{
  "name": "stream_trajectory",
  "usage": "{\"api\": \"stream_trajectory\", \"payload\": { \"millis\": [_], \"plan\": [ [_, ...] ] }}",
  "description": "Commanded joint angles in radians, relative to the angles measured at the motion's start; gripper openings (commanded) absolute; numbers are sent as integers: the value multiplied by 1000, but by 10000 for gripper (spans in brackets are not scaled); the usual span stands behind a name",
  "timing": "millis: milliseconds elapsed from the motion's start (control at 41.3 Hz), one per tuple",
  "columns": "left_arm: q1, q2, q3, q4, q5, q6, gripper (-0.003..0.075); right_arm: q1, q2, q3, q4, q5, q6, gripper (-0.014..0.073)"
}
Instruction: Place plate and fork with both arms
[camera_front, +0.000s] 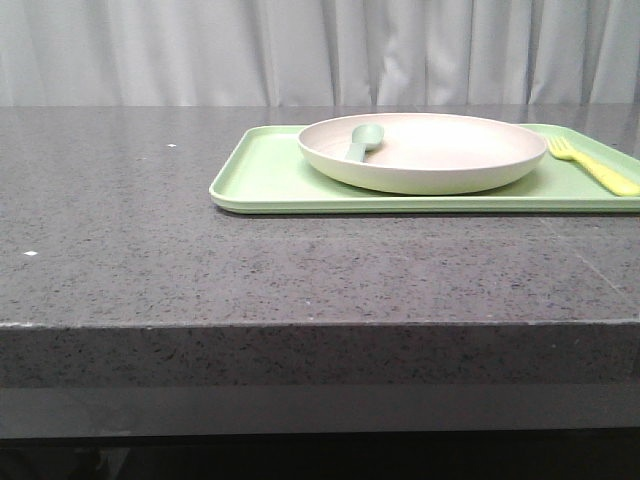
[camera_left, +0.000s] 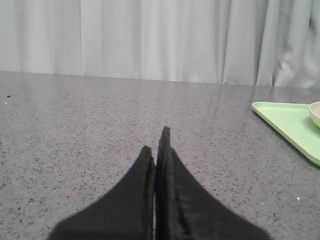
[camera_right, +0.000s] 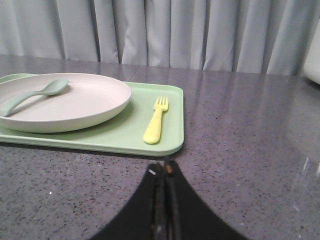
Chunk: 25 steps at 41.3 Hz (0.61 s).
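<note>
A dark grey speckled stone table runs across the room, with pale grey curtains hanging behind it. On the far right part of the table sits a flat light-green tray. The cream plate rests on the tray, and a grey-green spoon lies inside the plate near its left side. The yellow fork lies flat on the tray just to the right of the plate, not touching it.

Neither arm shows from the front. The left gripper hovers low over bare table with its black fingers pressed together, holding nothing, well away from the tray. The right gripper is likewise closed and empty, just short of the tray's near edge.

Only the right wrist view shows the whole fork, tines pointing toward the curtains; the left wrist view catches just a corner of the tray and a sliver of plate rim
</note>
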Motion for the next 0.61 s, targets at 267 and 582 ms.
{"api": "stream_trajectory", "payload": {
  "millis": [267,582],
  "plan": [
    [-6,-21,3,-10,-82,-2,-18,-33,-22,1,-6,-84,-7,-68],
    [-6,-21,3,-10,-82,-2,-18,-42,-22,1,0,-73,-4,-68]
  ]
}}
